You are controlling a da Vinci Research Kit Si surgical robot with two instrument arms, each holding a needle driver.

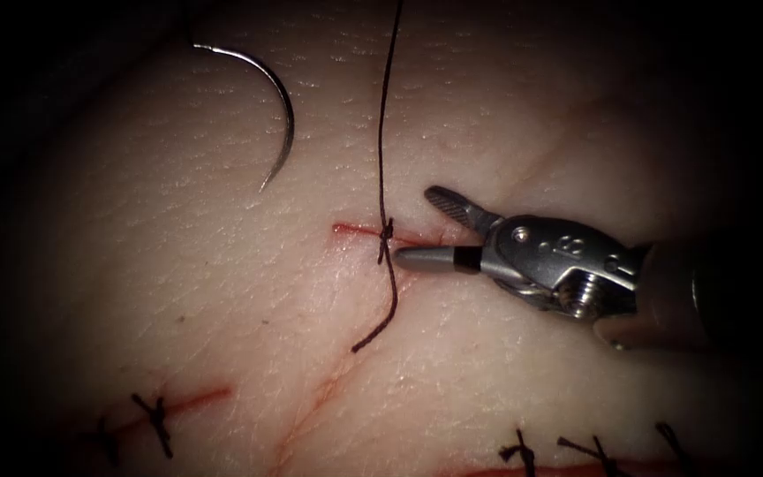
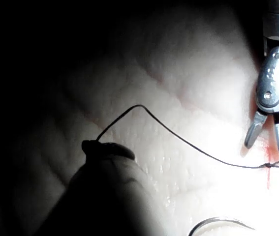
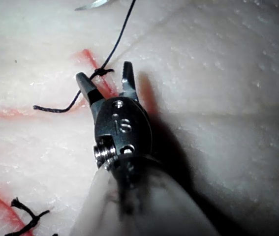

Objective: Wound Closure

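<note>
Knot [image 1: 385, 231] sits on the cut [image 1: 355, 231]. Right gripper [image 1: 417, 231] is spread apart, empty, beside it. Left gripper [image 2: 96, 145] is clamped on the thread [image 2: 178, 140], which runs up. Needle [image 1: 267, 97] lies free on the tissue [image 1: 178, 265], left. Judged: knot-tying; trimming needs thread between the jaws.

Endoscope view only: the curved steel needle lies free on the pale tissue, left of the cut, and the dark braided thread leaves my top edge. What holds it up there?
Observer: The left arm's tool holds the dark braided thread, jaws shut on it.
Operator: Is my right tool catching the small thread knot?
Observer: No. In the right wrist view the right arm's tool has open, empty jaws, and the knot lies between them, beside the black-banded jaw.
</note>
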